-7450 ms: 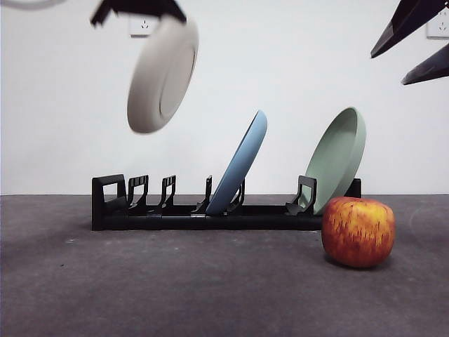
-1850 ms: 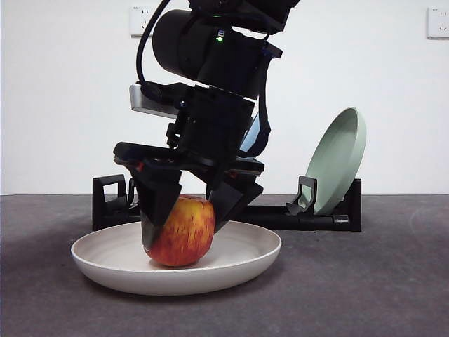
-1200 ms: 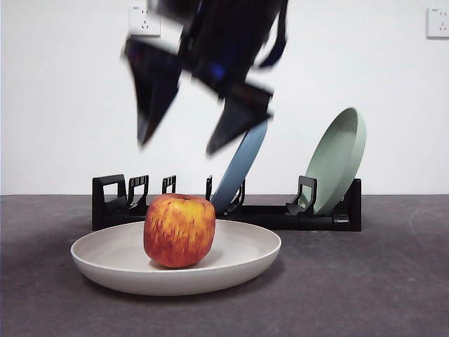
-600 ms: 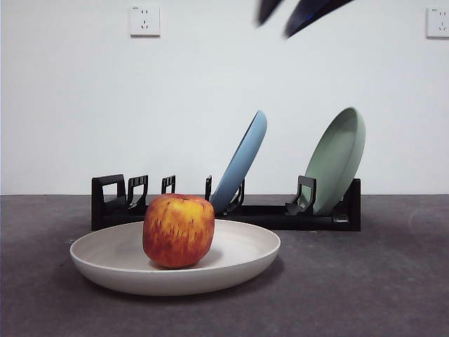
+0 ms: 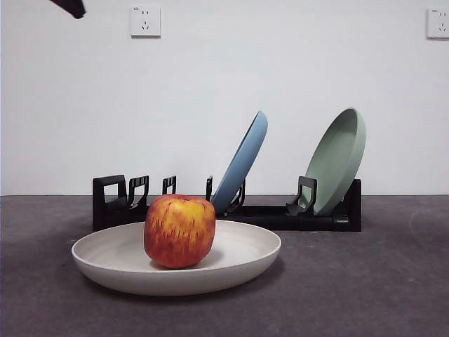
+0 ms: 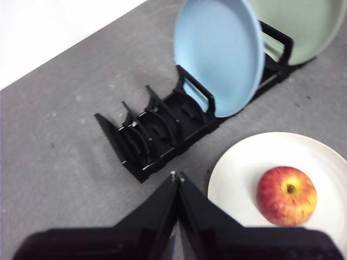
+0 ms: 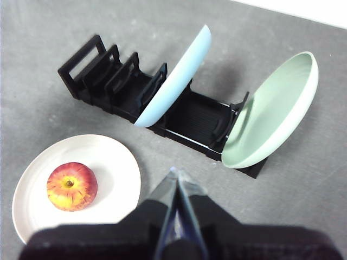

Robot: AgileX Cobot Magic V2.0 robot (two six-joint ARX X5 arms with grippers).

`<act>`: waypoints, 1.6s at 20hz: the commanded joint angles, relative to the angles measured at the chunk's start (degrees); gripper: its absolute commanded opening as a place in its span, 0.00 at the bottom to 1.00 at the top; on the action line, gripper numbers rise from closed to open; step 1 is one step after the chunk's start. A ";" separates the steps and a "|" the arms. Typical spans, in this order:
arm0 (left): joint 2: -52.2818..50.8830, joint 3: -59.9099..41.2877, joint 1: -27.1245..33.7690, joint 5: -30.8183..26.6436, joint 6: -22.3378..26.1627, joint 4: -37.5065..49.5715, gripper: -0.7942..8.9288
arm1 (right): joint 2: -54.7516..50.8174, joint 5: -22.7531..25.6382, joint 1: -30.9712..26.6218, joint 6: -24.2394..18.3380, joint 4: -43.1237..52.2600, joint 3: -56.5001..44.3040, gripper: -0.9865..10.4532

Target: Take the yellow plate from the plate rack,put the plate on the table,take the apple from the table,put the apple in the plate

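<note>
Front view shows the apple point(image 5: 179, 231) sitting upright in the yellow plate point(image 5: 245, 256), which lies flat on the table point(image 5: 365, 295) just in front of the plate rack point(image 5: 112, 203). A blue plate point(image 5: 242, 165) and a green plate point(image 5: 337, 158) lean in the rack's slots. Judging by this layout, every step of the task looks done: plate out of the rack and down, apple inside it. Nothing seems left but for the arms to wait. Both hang high above, well clear. The left gripper point(image 6: 177, 176) has its jaws pressed together, holding nothing; the right gripper point(image 7: 174, 172) is likewise closed and empty
</note>
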 commanded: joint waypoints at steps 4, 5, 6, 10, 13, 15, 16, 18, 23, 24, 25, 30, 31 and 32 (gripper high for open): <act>-6.78 -9.29 1.88 2.14 -3.91 9.05 0.07 | -8.72 0.09 0.09 6.60 14.53 -18.56 0.08; -8.63 -12.35 2.05 2.47 -3.91 11.26 0.07 | -10.29 0.17 0.09 7.65 16.31 -21.35 0.08; -11.34 -16.46 2.10 2.38 -4.68 13.92 0.07 | -12.26 0.22 0.09 8.98 18.01 -24.55 0.08; -20.57 -29.88 2.10 1.84 -9.81 20.55 0.07 | -18.58 2.10 1.07 10.38 22.84 -33.66 0.08; -22.62 -32.39 2.03 2.03 -12.63 21.18 0.07 | -18.64 2.03 1.18 12.37 22.99 -34.23 0.08; -22.53 -32.37 2.03 2.05 -12.68 20.63 0.08 | -18.60 1.84 1.18 14.27 22.77 -34.23 0.08; -22.18 -32.37 2.03 2.05 -12.68 20.31 0.08 | -18.64 1.86 1.18 14.25 22.75 -34.23 0.08; -22.10 -32.37 2.03 2.03 -12.68 19.80 0.08 | -18.64 1.88 1.16 14.25 22.71 -34.23 0.08; -22.10 -32.37 2.03 2.03 -12.68 19.87 0.08 | -18.64 1.86 1.16 14.25 22.71 -34.23 0.08; -22.10 -32.37 2.03 2.03 -12.68 19.87 0.08 | -18.64 1.86 1.16 14.25 22.71 -34.23 0.08; -22.10 -32.37 2.03 2.05 -12.68 19.80 0.08 | -18.64 1.88 1.16 14.25 22.71 -34.23 0.08; -28.65 -32.37 5.44 2.86 -12.13 19.34 0.08 | -18.64 1.88 1.16 14.25 22.71 -34.23 0.08; -30.34 -32.39 7.52 2.89 -12.09 19.96 0.08 | -18.67 1.88 1.16 14.25 22.71 -34.23 0.08; -31.98 -32.39 10.01 2.93 -11.96 20.02 0.08 | -18.64 1.88 1.16 14.25 22.71 -34.23 0.08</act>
